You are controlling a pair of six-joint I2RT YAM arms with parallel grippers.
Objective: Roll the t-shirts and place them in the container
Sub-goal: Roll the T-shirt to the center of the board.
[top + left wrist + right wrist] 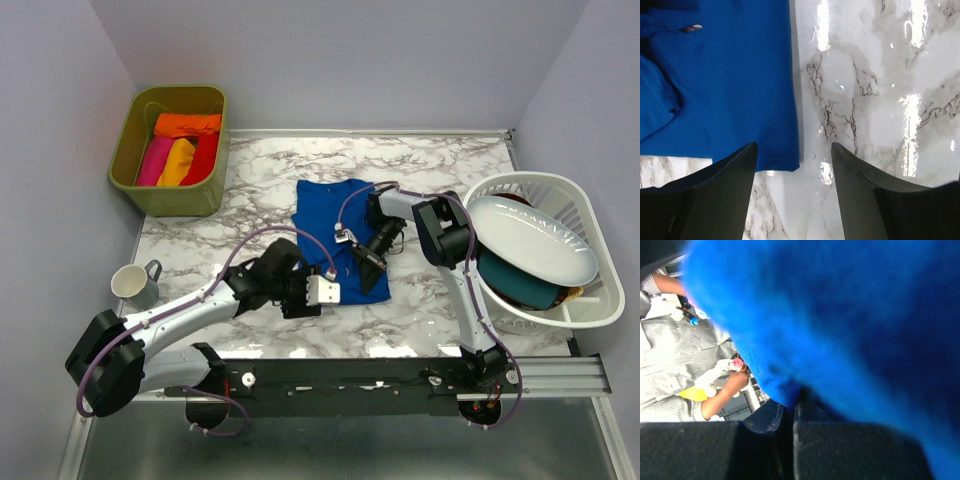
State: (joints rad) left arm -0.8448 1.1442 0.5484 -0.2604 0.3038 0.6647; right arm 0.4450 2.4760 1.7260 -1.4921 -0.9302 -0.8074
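Blue shirt (850,315) is clamped in the right gripper (792,412), lower centre. Above the shirt's corner the left gripper (792,150) is held wide apart.

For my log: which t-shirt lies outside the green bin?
The blue t-shirt, lying on the table and pinched by the right gripper; the rolled shirts sit in the bin.

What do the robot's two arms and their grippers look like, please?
Both the left arm and the right arm have pale silver-grey tubular links between bulky black joints, with a thin purple cable looping along each. The left gripper has a white boxy wrist block and wedge-shaped black fingers; the right gripper is black too.
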